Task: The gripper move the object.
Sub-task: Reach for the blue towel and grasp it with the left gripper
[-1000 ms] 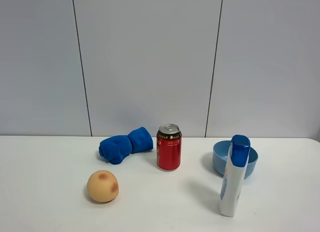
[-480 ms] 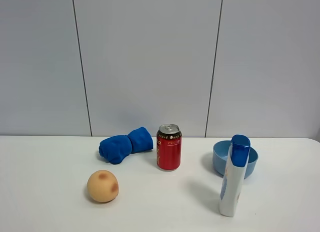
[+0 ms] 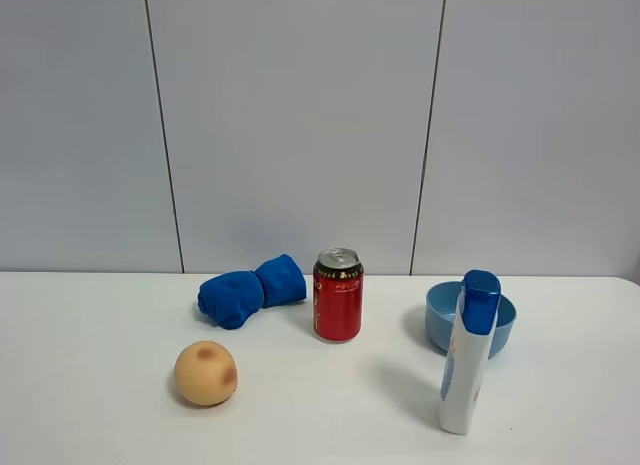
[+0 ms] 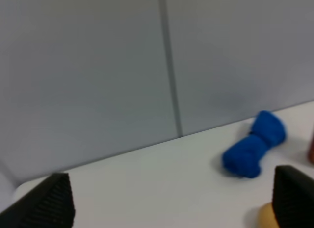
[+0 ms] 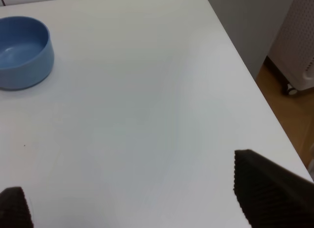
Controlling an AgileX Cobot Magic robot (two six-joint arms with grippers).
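The bright-blue rolled towel (image 3: 250, 291) lies on the white table near the back wall, just left of the red can (image 3: 338, 295). It also shows in the left wrist view (image 4: 253, 146), far from the fingers. Neither arm shows in the high view. In the left wrist view the two black fingertips (image 4: 45, 202) stand wide apart with nothing between them, so the left gripper (image 4: 171, 201) is open. In the right wrist view the fingertips (image 5: 267, 186) are also wide apart, so the right gripper (image 5: 140, 198) is open above bare table.
A peach-coloured ball (image 3: 205, 373) sits in front of the towel. A light-blue bowl (image 3: 470, 318) stands at the right, also in the right wrist view (image 5: 22, 52). A white bottle with a blue cap (image 3: 468, 353) stands before it. The table's right edge (image 5: 260, 90) drops to the floor.
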